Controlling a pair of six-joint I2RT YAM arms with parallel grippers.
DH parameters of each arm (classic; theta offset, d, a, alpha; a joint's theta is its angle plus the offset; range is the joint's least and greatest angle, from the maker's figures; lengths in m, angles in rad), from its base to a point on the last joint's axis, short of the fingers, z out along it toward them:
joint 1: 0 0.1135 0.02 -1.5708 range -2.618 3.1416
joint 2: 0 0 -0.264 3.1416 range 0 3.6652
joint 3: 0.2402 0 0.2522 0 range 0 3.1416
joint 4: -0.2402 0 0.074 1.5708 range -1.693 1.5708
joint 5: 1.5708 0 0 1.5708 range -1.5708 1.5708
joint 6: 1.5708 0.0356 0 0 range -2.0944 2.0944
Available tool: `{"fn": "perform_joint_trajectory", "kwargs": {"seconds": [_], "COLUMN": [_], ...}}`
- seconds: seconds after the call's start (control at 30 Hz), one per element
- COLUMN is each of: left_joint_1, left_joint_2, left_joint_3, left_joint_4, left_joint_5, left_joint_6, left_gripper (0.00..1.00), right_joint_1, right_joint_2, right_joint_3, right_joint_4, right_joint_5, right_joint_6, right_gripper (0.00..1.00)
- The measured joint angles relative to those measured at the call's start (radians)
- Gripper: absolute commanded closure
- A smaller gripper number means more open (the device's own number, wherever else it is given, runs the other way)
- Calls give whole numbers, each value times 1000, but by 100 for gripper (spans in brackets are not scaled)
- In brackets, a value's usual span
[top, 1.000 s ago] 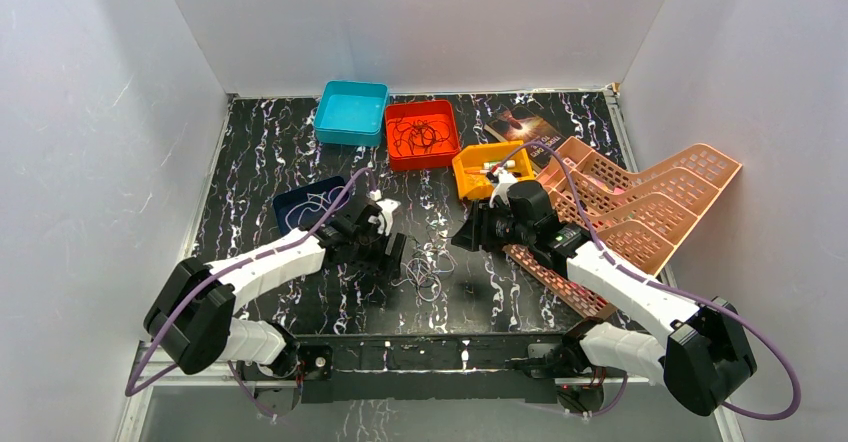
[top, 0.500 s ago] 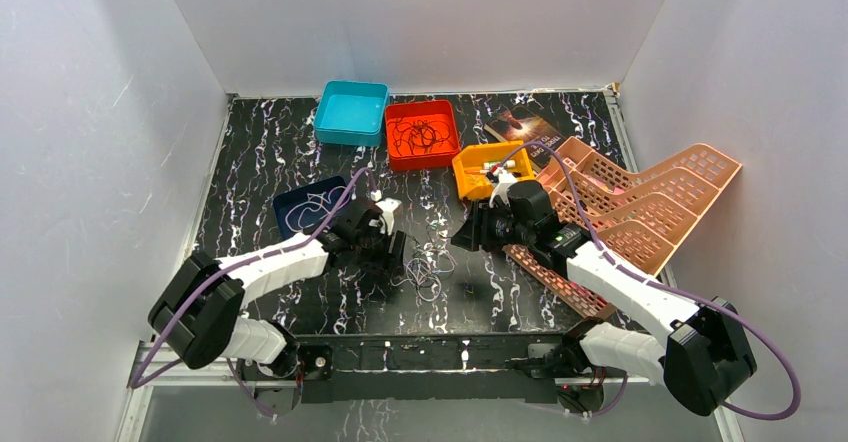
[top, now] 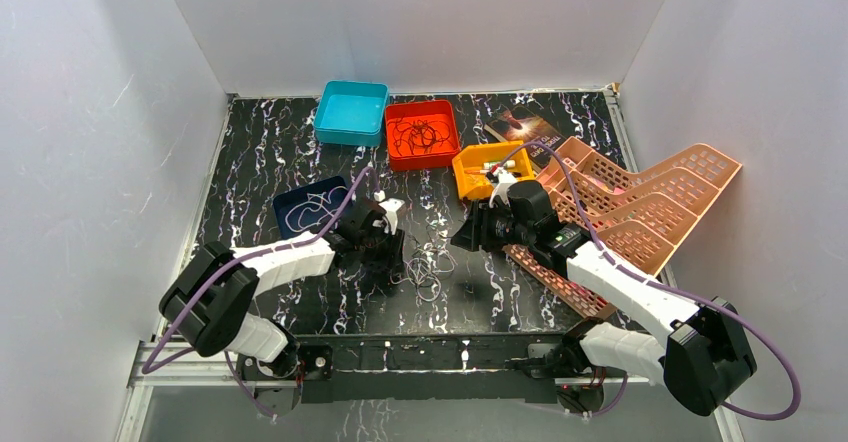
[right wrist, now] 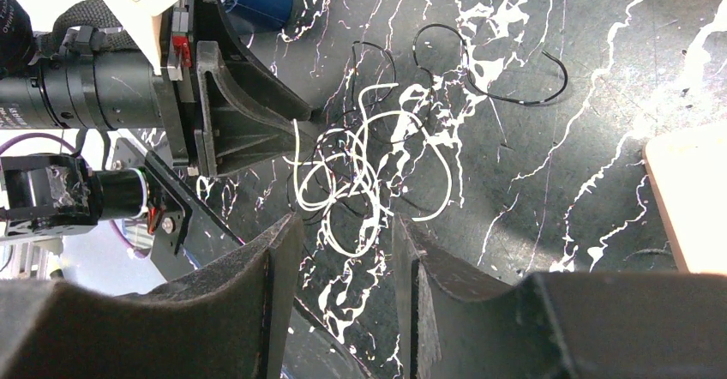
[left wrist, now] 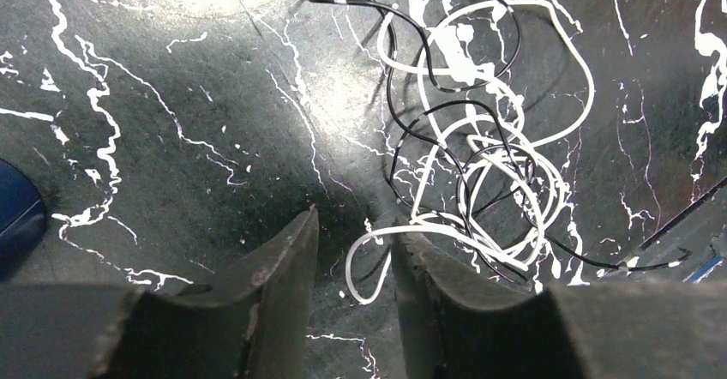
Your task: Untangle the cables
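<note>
A navy tray (top: 283, 209) is sitting on the left part of the black marbled worktop (top: 250, 152), with pale loops lying inside it. Just to its right, the left fingers (left wrist: 283, 267) are pointing down at the worktop and standing apart with a clear gap. The end loop of a white strand is lying in that gap without being pinched. The cables (left wrist: 467, 169) are lying as a tangle of white and black loops on the worktop just beyond those fingers, between the two arms. On the other side of the tangle, the right fingers (right wrist: 257, 302) are hanging above the worktop, also standing apart and holding nothing. Further right, an orange tray (top: 461, 175) and pink lattice baskets (top: 650, 207) are resting near the worktop's right edge
</note>
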Motion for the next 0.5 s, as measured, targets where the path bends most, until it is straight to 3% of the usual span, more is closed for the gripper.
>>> {"fn": "perform_joint_trajectory", "kwargs": {"seconds": [0.13, 0.27, 0.5], "left_joint_1": [0, 0, 0], "left_joint_2": [6, 6, -29], "left_joint_3": [-1, -2, 8], "left_joint_4": [4, 4, -50], "left_joint_5": [0, 0, -22], "left_joint_6": [-6, -14, -5], "left_gripper": [81, 100, 100], "right_joint_1": [0, 0, 0], "right_joint_2": [0, 0, -2], "right_joint_3": [0, 0, 0], "right_joint_4": [0, 0, 2], "right_joint_5": [0, 1, 7], "right_joint_6": [0, 3, 3], "right_gripper": [49, 49, 48]}}
